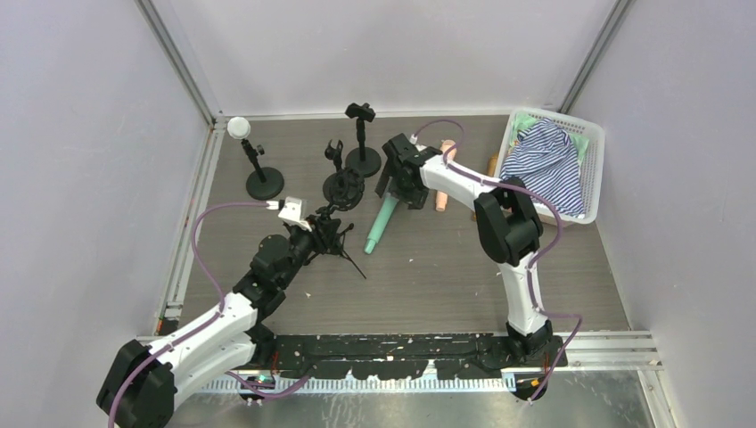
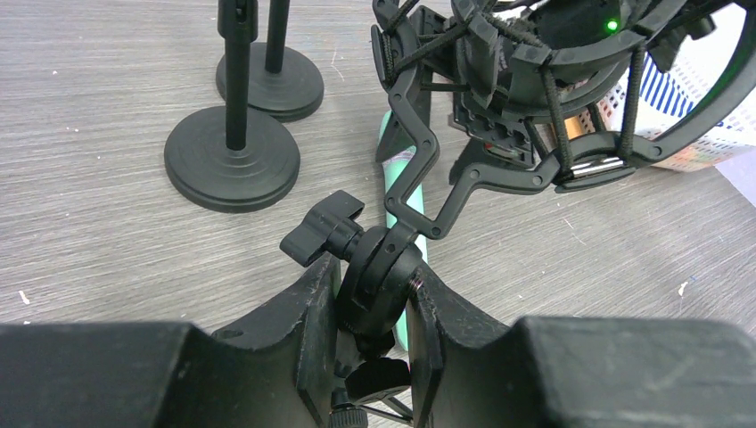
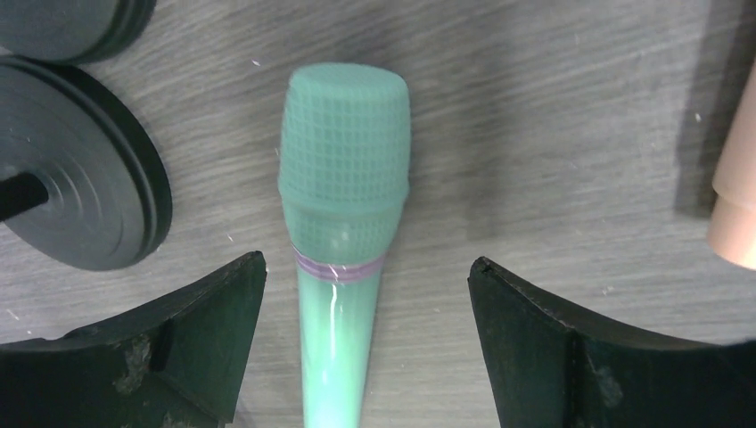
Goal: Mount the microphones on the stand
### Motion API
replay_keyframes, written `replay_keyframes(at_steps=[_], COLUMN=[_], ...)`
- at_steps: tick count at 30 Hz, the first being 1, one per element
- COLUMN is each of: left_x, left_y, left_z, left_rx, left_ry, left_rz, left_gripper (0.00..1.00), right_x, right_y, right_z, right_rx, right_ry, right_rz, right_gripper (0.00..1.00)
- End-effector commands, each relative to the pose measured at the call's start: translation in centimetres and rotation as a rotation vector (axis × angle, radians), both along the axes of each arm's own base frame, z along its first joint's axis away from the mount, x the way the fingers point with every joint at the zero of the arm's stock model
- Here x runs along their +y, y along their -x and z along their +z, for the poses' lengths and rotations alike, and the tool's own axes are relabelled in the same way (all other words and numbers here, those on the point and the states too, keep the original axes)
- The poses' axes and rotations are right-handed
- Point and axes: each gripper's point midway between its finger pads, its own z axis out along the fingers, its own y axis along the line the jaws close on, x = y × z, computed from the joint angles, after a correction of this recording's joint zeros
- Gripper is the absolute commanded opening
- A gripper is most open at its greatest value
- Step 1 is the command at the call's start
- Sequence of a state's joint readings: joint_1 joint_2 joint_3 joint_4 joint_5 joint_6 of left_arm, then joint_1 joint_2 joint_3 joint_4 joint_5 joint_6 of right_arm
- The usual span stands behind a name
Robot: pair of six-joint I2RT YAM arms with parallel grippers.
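While it lies flat on the table, the mint green microphone [image 3: 343, 178] shows a mesh head, a thin purple ring and a glossy slim handle. It sits untouched between the wide-open fingers of the right gripper [image 3: 365, 263]. The table [image 1: 446, 276] is grey wood grain, with pale lilac walls [image 1: 80, 134] around it. The left gripper [image 2: 374, 276] is clamped on the joint of a black holder [image 2: 417, 156]. Black round stand bases [image 3: 80, 178] sit just beside the green head, and a peach microphone [image 3: 735, 196] lies near on the other side.

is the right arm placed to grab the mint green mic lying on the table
Probably yes: the right gripper is open with a finger on each side of the mint green microphone, nothing else between them. The round stand base sits close to one finger.
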State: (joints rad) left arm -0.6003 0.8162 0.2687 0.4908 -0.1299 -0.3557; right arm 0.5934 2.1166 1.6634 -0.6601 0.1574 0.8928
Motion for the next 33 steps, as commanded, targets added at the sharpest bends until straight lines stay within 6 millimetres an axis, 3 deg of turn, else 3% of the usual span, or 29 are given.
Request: replay_keyframes(at_steps=[1,9,14,23,30,33], left_x=[0.0,0.5,-0.1,-1.9,-3.5,-4.0], left_y=[0.4,0.8,1.1,1.5,2.4,2.5], left_z=[-1.5,-1.5,-1.8,-1.8,-2.3,-2.1], left_rx=[0.051,0.045,0.046,0.05,0.053,0.043], left_ry=[-0.011,-0.013,-0.033,-0.033,-0.062,-0.068], left_rz=[-0.005,0.006,-0.038,-0.122,-0.182,-0.191], left_gripper=[0.12,0.13,0.12,0.11,0.09,0.08], right_x=[0.3,-0.3,-1.7,-4.6,-5.1,-6.3], right_y=[-1.4,-1.8,-1.5,0.3,4.9,7.9], right_z=[0.8,-1.5,-1.0,0.5,1.4,1.1], right_rx=[-0.014,0.041,0.022,-0.024,-0.024,0.037], right_ry=[0.038,0.122,0.172,0.146,0.095,0.149], right_rz=[0.034,0.092,0.115,0.132,0.376,0.497], right_gripper=[0.87,0.74,0.58,0.38,0.23,0.25])
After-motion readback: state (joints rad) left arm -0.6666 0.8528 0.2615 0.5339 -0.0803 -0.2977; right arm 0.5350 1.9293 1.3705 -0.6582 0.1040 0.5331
